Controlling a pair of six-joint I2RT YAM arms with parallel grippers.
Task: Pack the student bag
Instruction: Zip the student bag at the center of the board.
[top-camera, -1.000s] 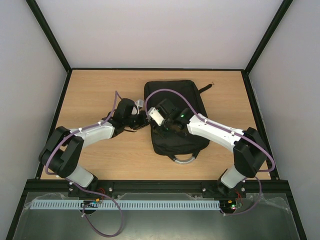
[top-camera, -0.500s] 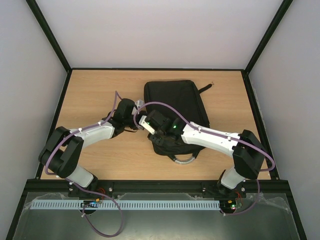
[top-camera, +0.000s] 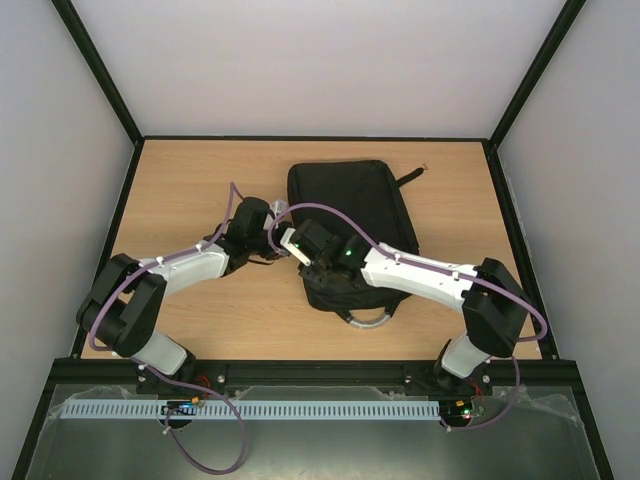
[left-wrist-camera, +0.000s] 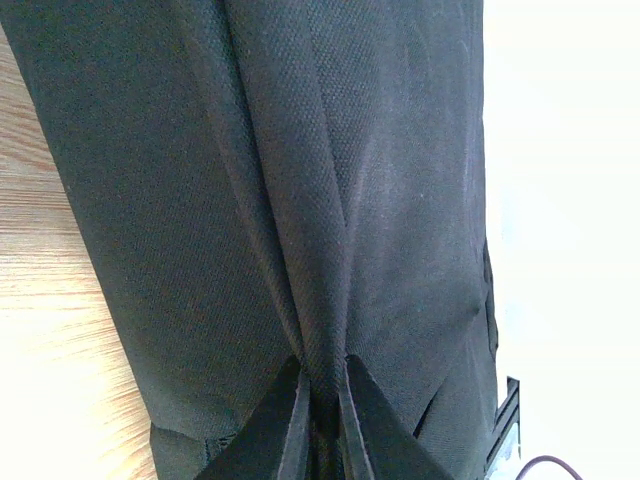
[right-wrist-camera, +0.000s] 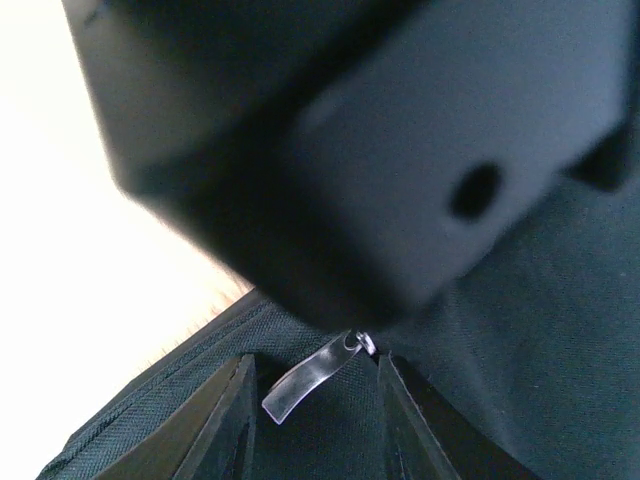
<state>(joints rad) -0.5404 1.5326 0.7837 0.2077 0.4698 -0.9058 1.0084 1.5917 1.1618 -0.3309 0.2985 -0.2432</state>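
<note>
The student bag (top-camera: 352, 200) is a large black fabric bag lying flat at the middle of the table, with a grey loop handle (top-camera: 367, 318) at its near end and a black strap (top-camera: 410, 179) at its far right. My left gripper (top-camera: 278, 243) is at the bag's left edge, shut on a pinched fold of the bag's fabric (left-wrist-camera: 318, 300). My right gripper (top-camera: 312, 268) is open over the bag's near left corner. A clear zipper pull tab (right-wrist-camera: 305, 378) lies between its fingers, not gripped. A dark blurred object fills the upper part of the right wrist view.
The wooden table (top-camera: 190, 190) shows bare to the left of the bag. Black frame rails (top-camera: 300, 370) run along the near edge, and white walls enclose the other sides.
My right gripper moved from above the bag's middle down and left to its near left corner. The left arm has held still on the bag's edge.
</note>
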